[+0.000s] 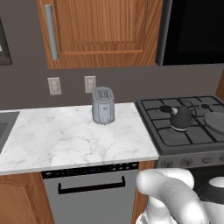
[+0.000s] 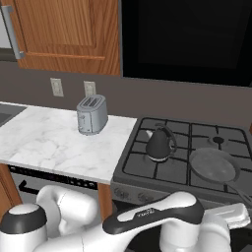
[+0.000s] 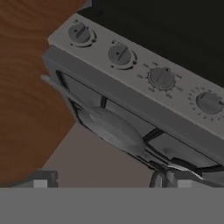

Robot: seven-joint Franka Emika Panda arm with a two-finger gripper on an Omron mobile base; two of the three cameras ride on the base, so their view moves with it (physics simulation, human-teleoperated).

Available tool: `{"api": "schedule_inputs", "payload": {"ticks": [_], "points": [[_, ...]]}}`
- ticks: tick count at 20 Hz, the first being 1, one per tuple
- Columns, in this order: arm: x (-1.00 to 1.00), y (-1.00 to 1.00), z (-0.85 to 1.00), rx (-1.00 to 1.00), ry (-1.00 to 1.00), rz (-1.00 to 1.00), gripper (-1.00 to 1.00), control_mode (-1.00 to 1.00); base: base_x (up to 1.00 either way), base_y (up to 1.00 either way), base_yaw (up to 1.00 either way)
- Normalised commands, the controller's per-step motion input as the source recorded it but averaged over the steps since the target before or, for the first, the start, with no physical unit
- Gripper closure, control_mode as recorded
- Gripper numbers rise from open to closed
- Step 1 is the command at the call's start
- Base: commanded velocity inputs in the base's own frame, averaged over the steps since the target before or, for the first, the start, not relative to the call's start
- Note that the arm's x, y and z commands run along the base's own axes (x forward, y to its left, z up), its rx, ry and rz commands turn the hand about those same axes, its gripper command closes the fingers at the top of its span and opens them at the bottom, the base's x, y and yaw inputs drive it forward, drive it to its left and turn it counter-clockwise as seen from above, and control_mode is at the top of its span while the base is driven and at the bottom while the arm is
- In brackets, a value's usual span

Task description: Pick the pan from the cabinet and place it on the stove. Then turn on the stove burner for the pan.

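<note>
stove first, since you're parked at the seam between it and the counter: the black range sits at 3 o'clock of the marble counter, and the arm reaches low ahead of it because the knobs are what's left to do. cabinet doors at 11 o'clock look shut, so you're finished up there. pan already rests on the grate at the stove's 4 o'clock corner, handle trailing toward 5 o'clock, off the front edge; that burner is the one to light. kettle stands on the grate at 9 o'clock of the pan, apart from it. toaster stays out of your way on the counter. knob row runs across the hand view, but the gripper is not lined up on it yet; its jaws stand wide apart, holding nothing.
</note>
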Motion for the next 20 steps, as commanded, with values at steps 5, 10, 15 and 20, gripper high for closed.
{"api": "schedule_inputs", "payload": {"ticks": [5, 10, 15, 20], "points": [[0.0, 0.0, 0.0, 0.05, -0.05, -0.09, -1.0, -1.0, 0.0, 0.0, 0.0], [0.0, 0.0, 0.0, 0.02, -0.06, -0.04, -1.0, -1.0, 0.0, 0.0, 0.0], [0.0, 0.0, 0.0, 0.03, -0.04, -0.03, -1.0, -1.0, 0.0, 0.0, 0.0], [0.0, 0.0, 0.0, 0.02, -0.02, -0.01, -1.0, -1.0, 0.0, 0.0, 0.0]]}}
